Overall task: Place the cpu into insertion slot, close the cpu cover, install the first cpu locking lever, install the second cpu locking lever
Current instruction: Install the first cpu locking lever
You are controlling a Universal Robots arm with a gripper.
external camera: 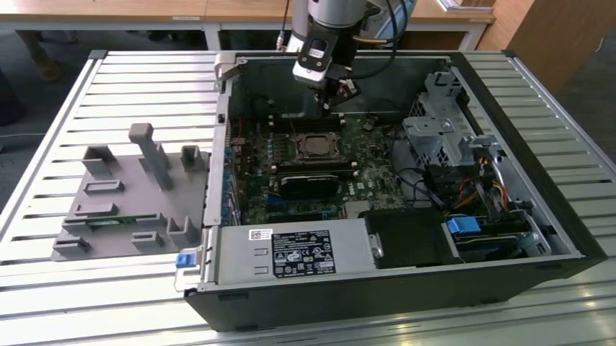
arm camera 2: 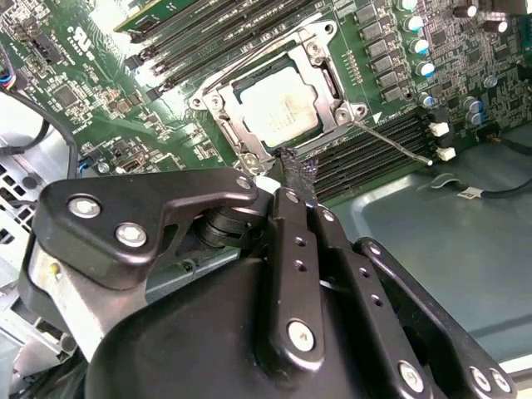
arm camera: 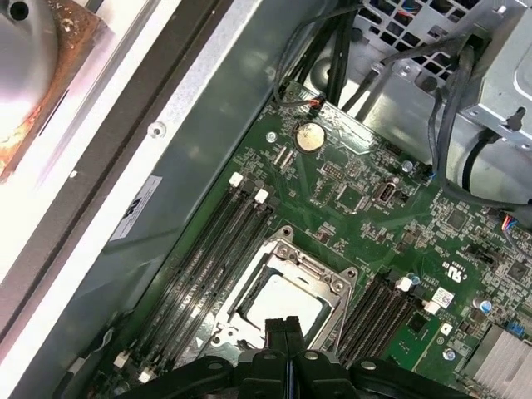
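One claw [arm camera 2: 296, 169] near cpu [arm camera 2: 278, 104], cpu cover [arm camera 2: 326, 81] down

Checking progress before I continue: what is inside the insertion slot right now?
The cpu lies in the insertion slot, its pale top showing through the cut-out of the cpu cover. Its edges and whatever lies beneath are covered, and the pincer blocks one side.

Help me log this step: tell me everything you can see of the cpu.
The cpu is a small flat square with a pale silver metal top, lying level on the green board. The silver cover frame lies closed around it, leaving the top bare. The gripper hangs close beside it, over the frame's rim.
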